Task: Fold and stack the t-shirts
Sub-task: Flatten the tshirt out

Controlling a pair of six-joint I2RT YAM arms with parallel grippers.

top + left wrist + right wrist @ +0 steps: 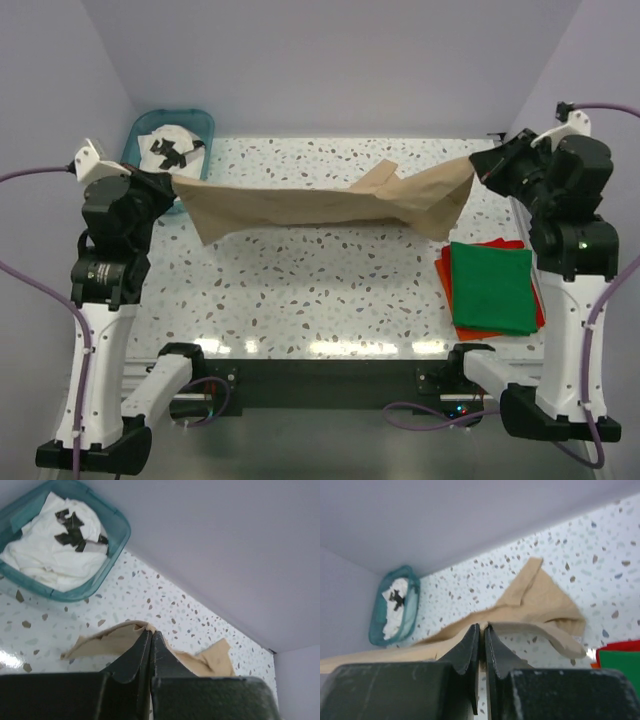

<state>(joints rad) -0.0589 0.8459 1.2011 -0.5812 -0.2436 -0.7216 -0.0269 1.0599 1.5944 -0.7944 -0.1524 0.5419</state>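
The left pincer (150, 634) and right pincer (481, 628), each clamped tight on the tan t-shirt (300, 208), cloth taut between them.

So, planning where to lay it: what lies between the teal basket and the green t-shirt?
In the top view, the tan t-shirt hangs stretched there, pinched by the left gripper and right gripper.

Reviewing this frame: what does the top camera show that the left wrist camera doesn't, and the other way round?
Only the top view: the right gripper holding the other end of the tan shirt, which is stretched between both arms, and the green shirt folded on the red-orange shirt. Only the left wrist view: the left gripper up close, pressed shut on the tan cloth's edge. Both: the tan shirt, the white shirt in the teal basket, and the speckled table.
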